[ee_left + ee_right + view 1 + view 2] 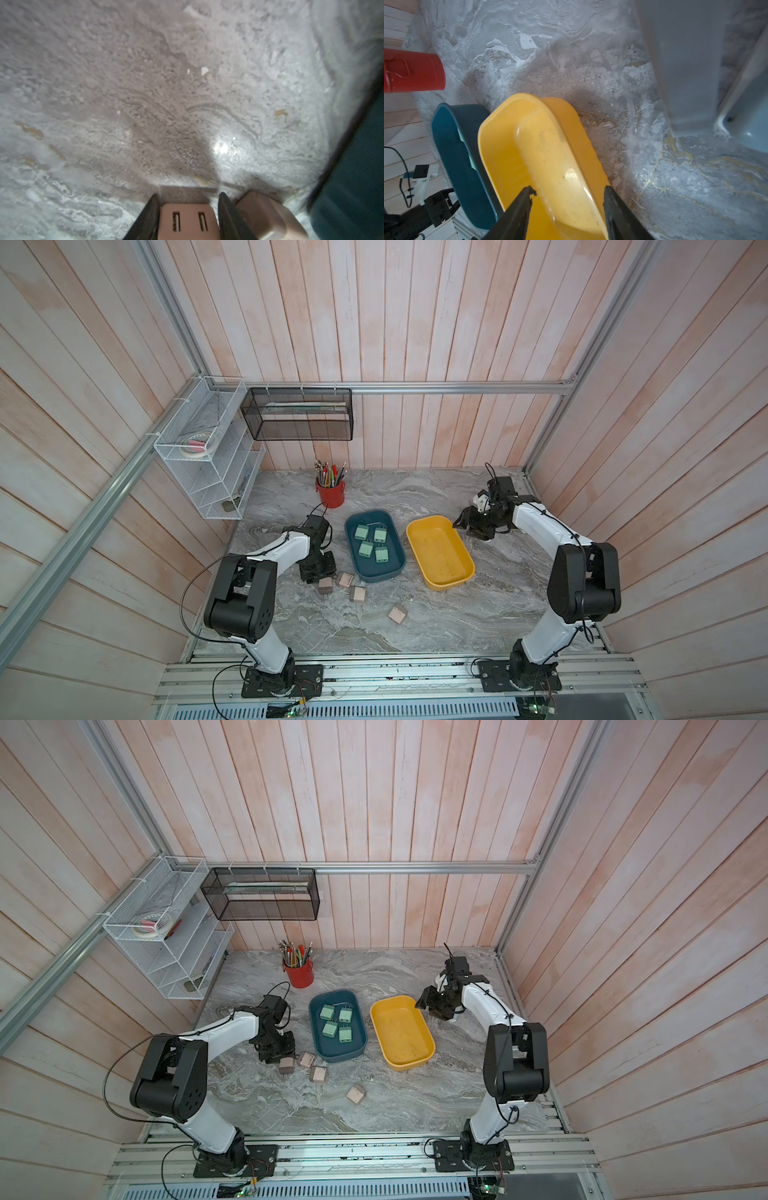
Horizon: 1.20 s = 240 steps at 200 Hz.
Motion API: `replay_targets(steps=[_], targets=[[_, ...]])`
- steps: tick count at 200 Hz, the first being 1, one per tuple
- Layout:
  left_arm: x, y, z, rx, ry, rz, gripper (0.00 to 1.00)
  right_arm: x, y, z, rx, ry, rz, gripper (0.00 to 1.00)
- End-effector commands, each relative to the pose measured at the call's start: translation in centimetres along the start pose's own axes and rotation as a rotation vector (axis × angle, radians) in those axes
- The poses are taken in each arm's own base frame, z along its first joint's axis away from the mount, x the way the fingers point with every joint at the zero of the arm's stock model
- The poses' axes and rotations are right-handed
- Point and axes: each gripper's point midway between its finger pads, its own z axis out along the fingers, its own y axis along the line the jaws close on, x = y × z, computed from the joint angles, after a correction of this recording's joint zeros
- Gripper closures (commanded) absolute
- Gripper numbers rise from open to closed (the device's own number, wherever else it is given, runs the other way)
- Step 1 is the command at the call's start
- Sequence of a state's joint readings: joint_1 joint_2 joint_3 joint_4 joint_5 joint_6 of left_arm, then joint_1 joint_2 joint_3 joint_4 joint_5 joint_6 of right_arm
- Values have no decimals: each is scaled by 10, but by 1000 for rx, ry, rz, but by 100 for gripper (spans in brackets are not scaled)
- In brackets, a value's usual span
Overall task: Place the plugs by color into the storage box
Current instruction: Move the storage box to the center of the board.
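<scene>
Several mint green plugs (365, 548) lie in the dark blue storage box (390, 569). Beside it stands the yellow storage box (440, 556), with nothing in it. Several pink-beige plugs (357, 593) lie on the marble table in front of the blue box. My left gripper (188, 195) is down among them, shut on one pink plug (188, 222) whose slotted face points at the camera. A second pink plug (268, 216) sits just outside one finger. My right gripper (569, 187) hangs open over the yellow box's far right corner, holding nothing.
A red pencil cup (330, 494) stands behind the blue box. A white wire shelf (208, 464) and a black mesh basket (299, 414) hang on the back left wall. One pink plug (397, 614) lies apart, nearer the table's front.
</scene>
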<state>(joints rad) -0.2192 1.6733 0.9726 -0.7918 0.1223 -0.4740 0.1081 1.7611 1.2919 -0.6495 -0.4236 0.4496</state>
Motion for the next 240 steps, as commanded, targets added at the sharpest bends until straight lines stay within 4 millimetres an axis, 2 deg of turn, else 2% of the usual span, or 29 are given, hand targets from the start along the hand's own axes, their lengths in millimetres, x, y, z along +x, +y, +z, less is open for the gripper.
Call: replay_targets(steps=[1,24,51,80,92,107,124,139,180,222,240], targets=[[1,0,-8,-7,2,7,54,22,-12,23,16,88,-2,42],[0,-8,-19,26,6,-9,55,32,-7,34,-6,110,-4,44],[-5,-13,-34,41,-18,-16,55,48,12,47,-33,142,-30,45],[-5,-15,-40,44,-12,-6,55,66,33,58,-55,176,-55,45],[-2,-15,-39,50,-6,13,52,72,38,61,-63,186,-58,45],[1,-15,-40,48,-5,50,44,78,42,64,-68,197,-59,45],[7,-17,-41,60,-13,104,33,83,43,64,-71,201,-57,45],[13,-20,-42,71,-18,152,29,88,40,64,-68,204,-50,45],[26,-30,-41,89,-12,200,26,92,35,63,-55,210,-47,45],[41,-19,-29,45,34,162,26,90,36,62,-53,203,-52,44],[42,-12,-26,18,28,140,21,91,35,63,-52,204,-50,44]])
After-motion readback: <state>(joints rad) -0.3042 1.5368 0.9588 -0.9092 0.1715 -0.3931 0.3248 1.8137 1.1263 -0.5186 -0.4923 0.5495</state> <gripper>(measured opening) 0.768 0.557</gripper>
